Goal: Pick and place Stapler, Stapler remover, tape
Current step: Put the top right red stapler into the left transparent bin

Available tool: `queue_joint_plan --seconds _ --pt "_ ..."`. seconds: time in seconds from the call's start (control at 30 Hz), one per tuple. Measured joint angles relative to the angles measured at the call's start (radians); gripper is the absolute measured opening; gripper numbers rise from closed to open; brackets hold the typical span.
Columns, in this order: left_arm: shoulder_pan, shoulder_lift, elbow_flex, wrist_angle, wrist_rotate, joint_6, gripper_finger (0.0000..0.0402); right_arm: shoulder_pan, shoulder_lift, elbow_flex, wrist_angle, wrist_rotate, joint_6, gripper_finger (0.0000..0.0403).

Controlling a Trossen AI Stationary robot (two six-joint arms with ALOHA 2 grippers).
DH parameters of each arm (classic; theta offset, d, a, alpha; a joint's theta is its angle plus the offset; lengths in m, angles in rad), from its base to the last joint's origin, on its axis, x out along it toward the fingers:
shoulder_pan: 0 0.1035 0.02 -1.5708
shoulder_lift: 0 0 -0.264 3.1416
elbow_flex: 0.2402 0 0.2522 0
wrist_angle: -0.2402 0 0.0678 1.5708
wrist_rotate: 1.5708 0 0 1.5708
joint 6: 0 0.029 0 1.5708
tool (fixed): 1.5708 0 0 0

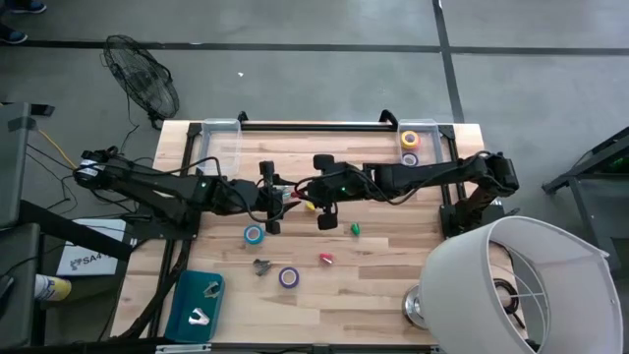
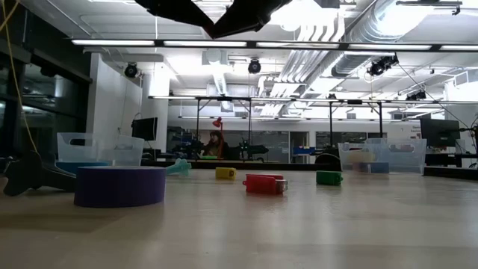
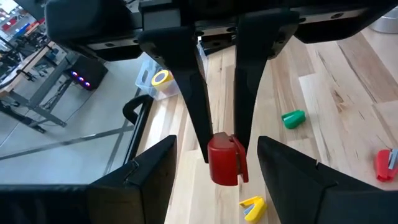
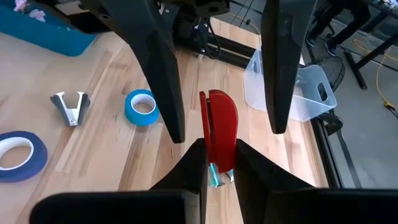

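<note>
Pinching the red stapler (image 4: pixel 222 124) in the tight-pressed right gripper (image 4: pixel 219 152) above the table's (image 1: pixel 393 265) middle, the left gripper (image 3: pixel 216 143) straddling it, spread wide and apparently clear of it. Risking a drop if the right lets go before the left closes. Losing the stapler almost wholly under the arms from overhead, its height being unclear.

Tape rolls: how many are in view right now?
4. Blue roll mid-table, left of centre; purple roll near the staple remover; yellow roll in the clear bin at the back right; a blue-purple roll next to it. Others may be hidden.
</note>
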Motion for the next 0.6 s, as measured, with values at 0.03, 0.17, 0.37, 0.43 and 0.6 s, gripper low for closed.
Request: queue_joint_plan --seconds 0.03,0.17,0.37,0.43,0.6 --pt "0.0 0.0 0.0 0.0 0.002 0.0 0.0218 0.0 0.0 0.0 0.0 0.001 0.0 0.0043" --pt "0.0 0.0 0.0 0.0 0.013 0.0 0.021 0.0 0.0 0.0 0.0 0.0 0.0 0.0043" --pt "0.0 0.0 0.0 0.0 0.013 -0.001 0.0161 0.0 0.0 0.0 -0.001 -0.001 0.0 0.0043" --pt "0.0 0.0 0.0 0.0 0.012 -0.001 0.0143 0.0 0.0 0.0 -0.001 -0.001 0.0 0.0043" --pt "0.0 0.0 0.0 -0.001 0.024 -0.001 0.01 0.0 0.0 0.0 -0.001 -0.001 0.0 0.0043"
